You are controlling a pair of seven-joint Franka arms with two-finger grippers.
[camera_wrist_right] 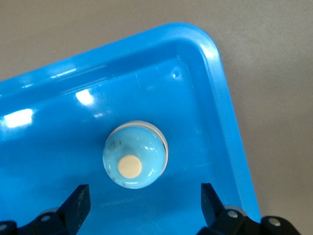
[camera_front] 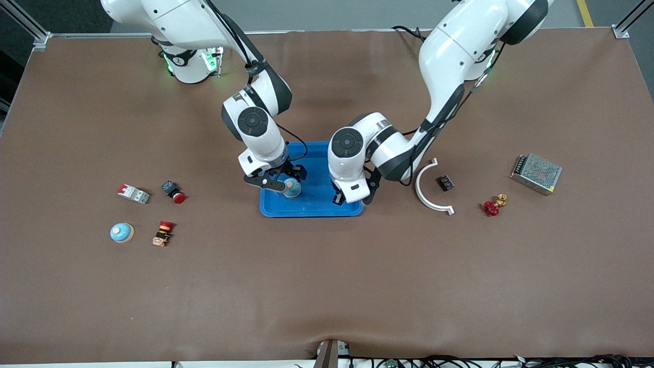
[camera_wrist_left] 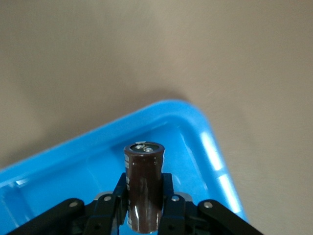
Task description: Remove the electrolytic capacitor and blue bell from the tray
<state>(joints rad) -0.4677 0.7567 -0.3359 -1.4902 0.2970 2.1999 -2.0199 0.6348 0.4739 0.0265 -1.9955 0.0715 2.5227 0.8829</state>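
**Capacitor gripped over the tray, bell resting inside it**

The dark brown cylindrical capacitor [camera_wrist_left: 143, 188] with a silvery top stands upright between the fingers of the left gripper [camera_front: 351, 197], which is clamped on it over the shallow blue plastic tray [camera_front: 317, 208], at the end of the tray toward the left arm. The small light blue domed bell [camera_wrist_right: 135, 155] with a cream button on top sits on the tray floor near the tray's corner, at the end toward the right arm. The right gripper [camera_front: 278, 181] hangs directly above that bell with its fingers spread wide, one on each side and neither touching it.

Around the tray, on the brown table [camera_front: 327, 286]: toward the left arm's end lie a white curved plastic piece [camera_front: 428, 191], a small dark block [camera_front: 446, 182], a red-handled brass valve [camera_front: 493, 205] and a metal mesh-covered box [camera_front: 536, 174]. Toward the right arm's end lie a second light blue bell [camera_front: 121, 232], a red-and-white breaker [camera_front: 133, 193], a red push button [camera_front: 174, 191] and an orange-and-black switch [camera_front: 163, 233].
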